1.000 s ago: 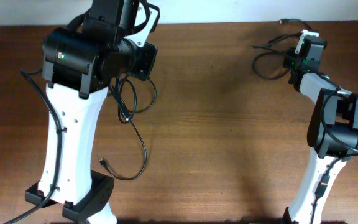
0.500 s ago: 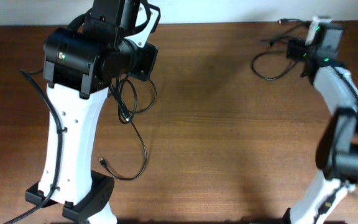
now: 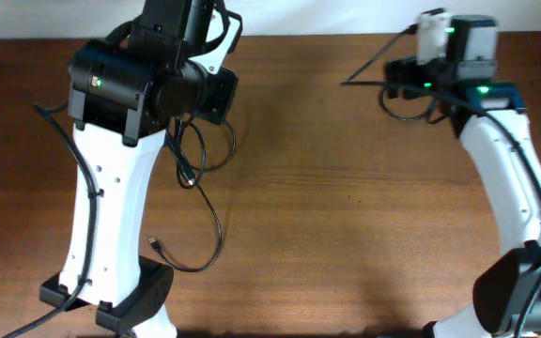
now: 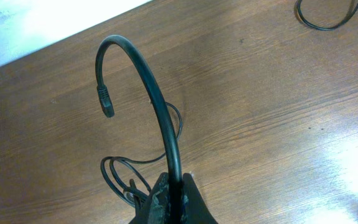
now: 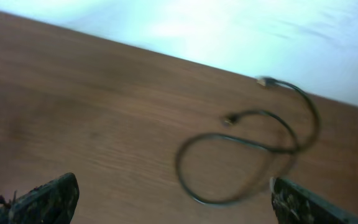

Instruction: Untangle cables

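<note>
In the left wrist view we see the left gripper clamped on 1 arching cable, a grip hidden overhead. The right gripper gapes, with a looped cable ahead on the bench.

Surface check: a brown wooden table is carrying two separate black cables.
A looped cable is lying left of centre; a second cable is curling near the far right edge.

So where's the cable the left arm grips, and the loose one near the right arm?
Gripped cable (image 4: 161, 109), left wrist view, its arched middle.
Loose cable (image 5: 179, 167), right wrist view, just right of centre.
</note>
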Robot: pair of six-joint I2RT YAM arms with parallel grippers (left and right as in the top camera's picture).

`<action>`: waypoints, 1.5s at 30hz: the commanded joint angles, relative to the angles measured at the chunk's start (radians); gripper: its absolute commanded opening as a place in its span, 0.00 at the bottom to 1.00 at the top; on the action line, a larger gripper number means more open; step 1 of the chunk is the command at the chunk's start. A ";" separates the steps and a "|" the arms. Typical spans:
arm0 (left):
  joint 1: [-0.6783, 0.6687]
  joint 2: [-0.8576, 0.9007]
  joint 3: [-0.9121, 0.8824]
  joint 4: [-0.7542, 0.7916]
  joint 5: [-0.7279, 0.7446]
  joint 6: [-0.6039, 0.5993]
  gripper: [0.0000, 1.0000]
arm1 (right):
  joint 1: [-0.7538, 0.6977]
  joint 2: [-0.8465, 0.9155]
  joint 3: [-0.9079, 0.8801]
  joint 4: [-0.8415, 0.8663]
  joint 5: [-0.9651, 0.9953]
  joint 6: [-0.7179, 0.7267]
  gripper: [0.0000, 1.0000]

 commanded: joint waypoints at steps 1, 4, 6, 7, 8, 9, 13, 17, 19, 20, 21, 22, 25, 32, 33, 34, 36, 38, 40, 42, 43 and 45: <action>-0.002 0.007 0.007 -0.003 -0.014 0.002 0.00 | 0.031 0.065 -0.004 0.034 0.002 -0.016 0.98; -0.002 0.007 0.004 -0.003 -0.014 0.002 0.00 | 0.031 0.187 -0.004 0.072 0.000 -0.010 0.98; -0.002 0.007 0.004 -0.003 -0.014 0.002 0.00 | 0.031 0.255 -0.004 0.083 -0.017 -0.009 0.99; -0.002 0.007 0.004 -0.003 -0.014 0.002 0.00 | 0.031 0.295 -0.004 0.088 -0.029 -0.008 0.99; -0.002 0.007 0.004 -0.003 -0.014 0.002 0.00 | 0.032 0.340 -0.002 0.098 -0.055 -0.007 0.99; -0.002 0.007 0.004 -0.003 -0.014 0.002 0.00 | 0.032 0.360 -0.001 0.105 -0.064 -0.005 0.98; -0.002 0.007 0.004 -0.003 -0.014 0.001 0.00 | 0.039 0.410 -0.001 0.156 -0.062 0.010 0.99; -0.002 0.007 0.004 -0.003 -0.004 0.001 0.00 | 0.039 0.428 0.087 0.094 -0.066 0.011 0.99; -0.002 0.007 0.004 -0.003 -0.004 0.001 0.00 | 0.039 0.444 0.183 -0.004 -0.066 0.018 0.99; -0.002 0.007 0.004 -0.003 -0.004 0.001 0.00 | 0.039 0.454 0.242 -0.066 -0.066 0.018 1.00; -0.002 0.007 0.004 -0.003 -0.004 0.001 0.00 | 0.039 0.483 0.349 -0.172 -0.066 0.018 1.00; -0.003 0.008 0.004 -0.003 -0.004 0.001 0.00 | 0.038 0.513 0.437 -0.256 -0.066 0.018 0.99; -0.003 0.008 0.004 -0.003 -0.003 -0.001 0.00 | 0.037 0.603 0.636 -0.422 -0.067 0.021 0.99; -0.003 0.008 0.003 -0.003 0.012 -0.002 0.00 | 0.038 0.747 0.723 -0.464 -0.134 0.071 0.93; -0.003 0.008 0.003 -0.003 0.012 -0.002 0.00 | 0.038 0.761 0.723 -0.463 -0.138 0.074 0.93; -0.003 0.008 0.003 -0.003 0.012 -0.002 0.00 | 0.038 0.776 0.723 -0.464 -0.141 0.075 0.96; -0.003 0.008 0.003 -0.003 0.013 -0.002 0.00 | 0.038 0.790 0.723 -0.474 -0.143 0.079 0.98; -0.003 0.008 0.003 -0.003 0.020 -0.002 0.00 | 0.038 0.793 0.723 -0.483 -0.145 0.078 0.98; -0.003 0.008 0.003 -0.003 0.020 -0.002 0.00 | 0.038 0.793 0.724 -0.492 -0.145 0.078 0.97; -0.003 0.008 0.003 -0.003 0.021 -0.003 0.00 | 0.037 0.794 0.724 -0.500 -0.140 0.077 0.66; -0.003 0.008 0.003 -0.003 0.024 -0.003 0.00 | 0.037 0.794 0.724 -0.497 -0.141 0.078 0.62; -0.003 0.008 0.003 -0.003 0.045 -0.002 0.00 | 0.037 0.794 0.724 -0.493 -0.140 0.078 0.50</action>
